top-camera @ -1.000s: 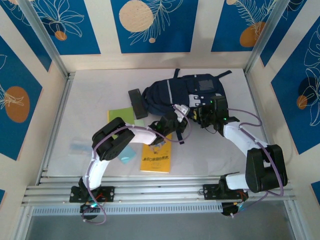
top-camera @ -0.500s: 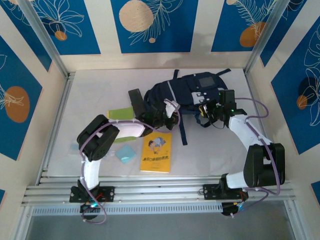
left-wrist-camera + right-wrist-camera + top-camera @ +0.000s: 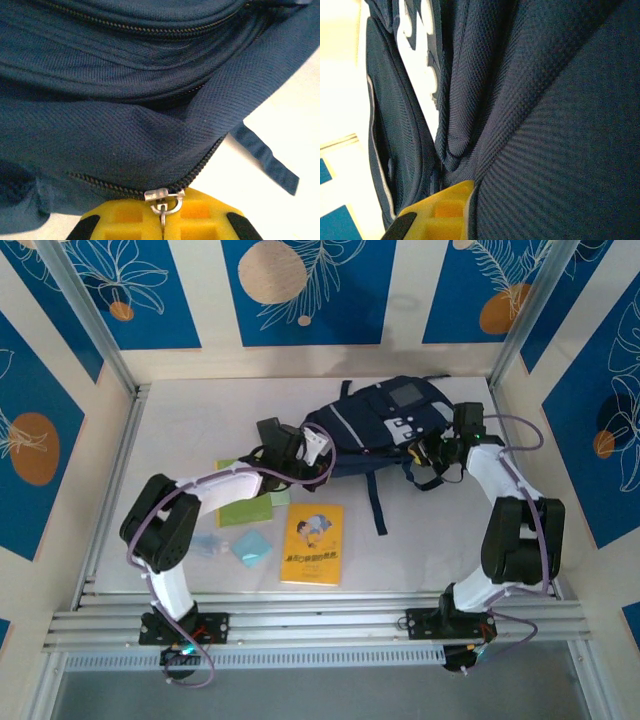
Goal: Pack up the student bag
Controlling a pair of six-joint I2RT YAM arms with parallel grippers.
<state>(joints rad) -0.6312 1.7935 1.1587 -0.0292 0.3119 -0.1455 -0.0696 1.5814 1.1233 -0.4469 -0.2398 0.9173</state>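
Zipper pull [image 3: 163,199] pinched between left fingers [image 3: 135,209] to open student bag [image 3: 380,418]; right fingers [image 3: 449,201] brace fabric, grip unclear.

The left gripper [image 3: 162,224] has its yellow fingers [image 3: 125,220] pressed together on the zipper pull [image 3: 162,212] of the student bag [image 3: 115,115], just below the metal slider [image 3: 164,194]. Navy fabric folds above, and a loose strap end [image 3: 265,159] lies on the white table [image 3: 300,125] at the right.

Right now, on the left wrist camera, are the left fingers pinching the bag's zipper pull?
Yes, the yellow left fingers are shut with the metal zipper pull of the student bag clamped between them.
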